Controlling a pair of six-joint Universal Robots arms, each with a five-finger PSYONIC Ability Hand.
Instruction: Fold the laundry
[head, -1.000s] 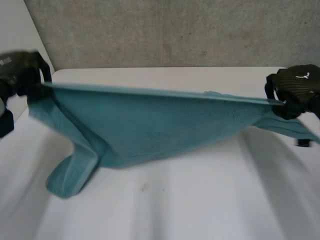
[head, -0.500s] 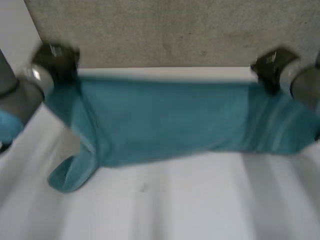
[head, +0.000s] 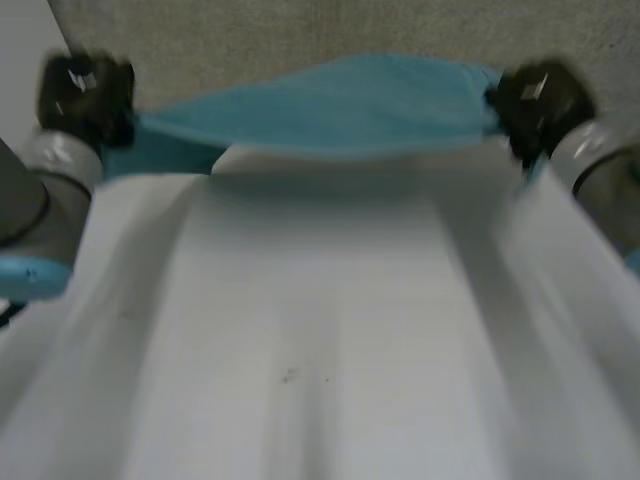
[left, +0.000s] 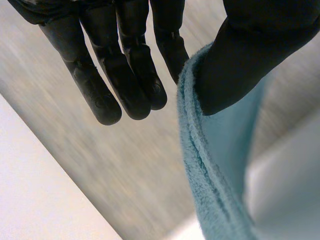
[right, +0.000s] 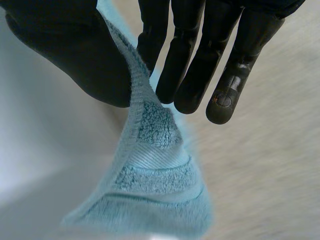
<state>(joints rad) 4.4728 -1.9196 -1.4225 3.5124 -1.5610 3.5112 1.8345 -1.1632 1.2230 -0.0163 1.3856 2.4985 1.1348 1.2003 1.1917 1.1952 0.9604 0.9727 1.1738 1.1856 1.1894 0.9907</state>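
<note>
Two hands were raised at the far end of the table (head: 320, 350), well apart. The left hand (head: 85, 92) stood at one side of the head view and the right hand (head: 538, 98) at the other, at about the same height. Each ended a grey arm that reached forward along its own side of the table. Both hands stood in front of the grey wall (head: 300, 30).

One towel (head: 330, 105), teal, was stretched between the two hands as a wide band in the air over the far edge of the table. Its upper edge bowed slightly upward in the middle. Whether its lower edge touched the table could not be told.

In the left wrist view the left hand's fingers (left: 125, 75) were straight and close together. Its thumb (left: 250, 55) pressed the towel's thick hemmed edge against the nearest finger, so the hand pinched the towel. The other fingers stood clear of the cloth, which ran on past the fingertips.

In the right wrist view the right hand's thumb (right: 70, 55) and its nearest finger likewise pinched the hem between them. Its remaining fingers (right: 200, 65) were straight beside it. The towel's striped, banded end hung just beyond those fingertips.
</note>
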